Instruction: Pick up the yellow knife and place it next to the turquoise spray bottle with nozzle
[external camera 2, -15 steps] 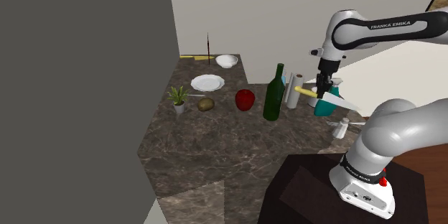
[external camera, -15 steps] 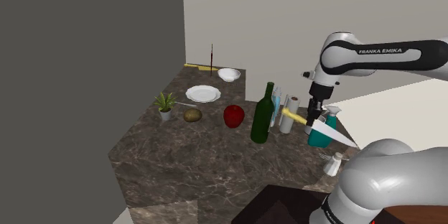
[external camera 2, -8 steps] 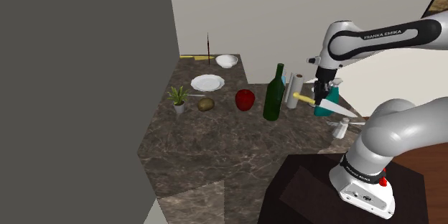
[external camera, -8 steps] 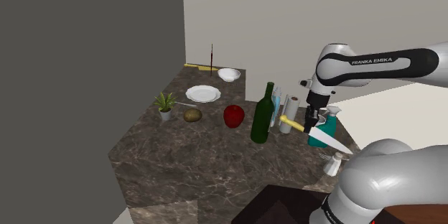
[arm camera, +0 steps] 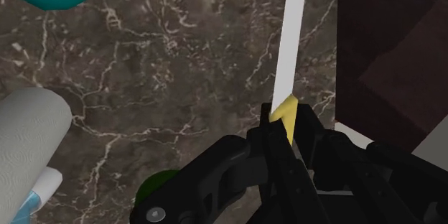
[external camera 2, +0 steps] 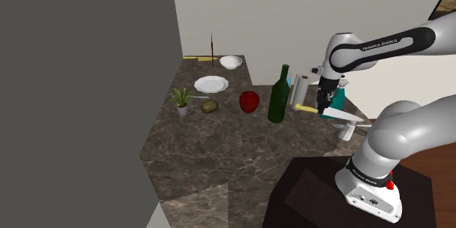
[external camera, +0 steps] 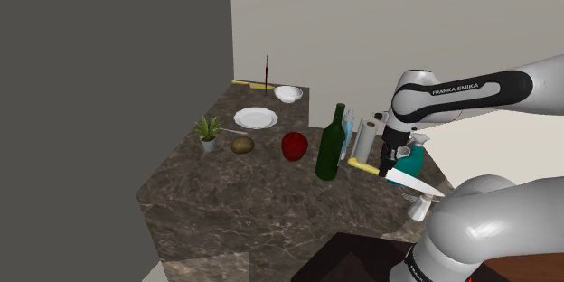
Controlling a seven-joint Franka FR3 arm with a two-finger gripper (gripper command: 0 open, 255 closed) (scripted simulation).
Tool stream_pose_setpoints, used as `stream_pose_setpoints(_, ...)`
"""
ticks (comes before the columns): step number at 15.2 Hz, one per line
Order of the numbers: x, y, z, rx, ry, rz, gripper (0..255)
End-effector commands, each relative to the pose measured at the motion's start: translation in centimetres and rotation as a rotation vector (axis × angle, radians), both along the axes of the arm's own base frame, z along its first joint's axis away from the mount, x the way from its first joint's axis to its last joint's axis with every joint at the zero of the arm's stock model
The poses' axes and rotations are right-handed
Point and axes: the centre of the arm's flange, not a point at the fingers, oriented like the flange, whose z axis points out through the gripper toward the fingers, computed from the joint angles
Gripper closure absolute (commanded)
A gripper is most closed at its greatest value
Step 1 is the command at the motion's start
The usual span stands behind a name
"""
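Near the tabletop's edge by the stand, the shoulder view showed your fingers clamped on the yellow knife, just beside the turquoise spray bottle. Second exterior view: it hung roughly level. Wrist view: you gripped the handle; it looked stiff, light, probably slick.

**Three cameras, one marble counter**

Shoulder view sits high beside the stand, looking down and leftward over the marble counter. Second exterior view takes nearly the same angle, slightly farther back; both share the green wine bottle. Wrist view is in close, looking down past the gripper and yellow-handled knife onto marble.
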Motion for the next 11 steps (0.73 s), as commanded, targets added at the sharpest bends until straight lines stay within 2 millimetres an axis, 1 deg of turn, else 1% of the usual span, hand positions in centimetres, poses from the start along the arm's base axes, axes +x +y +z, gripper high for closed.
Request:
stream_pose_setpoints(1,0.0,0.0,-1.1,0.000,0.000,0.000,255)
stream_pose_setpoints(11,0.0,0.0,-6.3,0.000,0.000,0.000,255)
